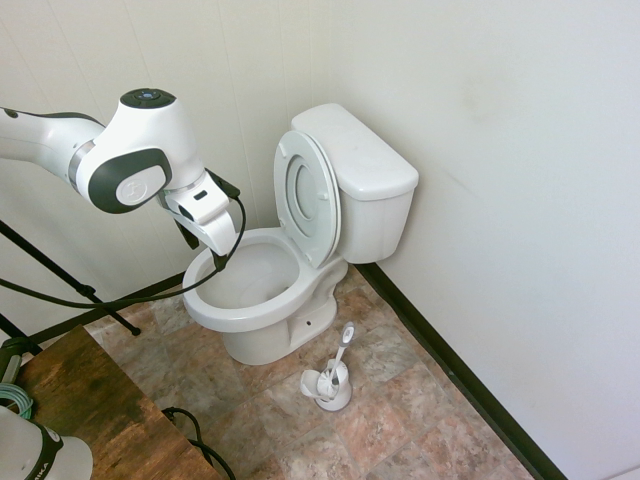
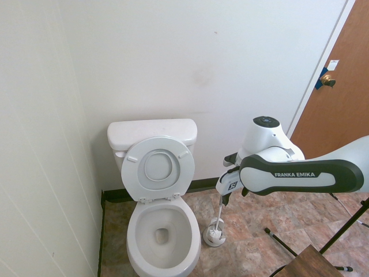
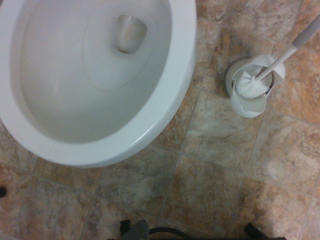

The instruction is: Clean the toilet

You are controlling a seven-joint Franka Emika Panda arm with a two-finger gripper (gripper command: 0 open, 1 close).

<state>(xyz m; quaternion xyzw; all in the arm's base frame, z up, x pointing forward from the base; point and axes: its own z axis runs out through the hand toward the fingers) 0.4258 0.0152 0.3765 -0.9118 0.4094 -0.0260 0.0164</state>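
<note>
The white toilet [image 1: 262, 300] stands against the back wall, its seat and lid [image 1: 306, 195] raised against the tank [image 1: 360, 170]. The bowl [image 3: 95, 75] looks empty and wet. My gripper [image 1: 204, 250] hangs above the bowl's front rim, open, with nothing between its fingers. In the second exterior view the gripper [image 2: 223, 199] shows to the right of the toilet [image 2: 163, 231], above the brush. A white toilet brush [image 1: 341, 345] stands in its small holder [image 1: 329, 385] on the floor beside the bowl, apart from the gripper; the brush [image 3: 250, 82] also shows in the wrist view.
Brown stone-pattern tiles [image 1: 400, 410] cover the floor. Walls close in behind and beside the toilet, with a dark baseboard [image 1: 450, 370]. A wooden surface [image 1: 90, 400] sits at the near left. A brown door [image 2: 340, 98] is at the far right.
</note>
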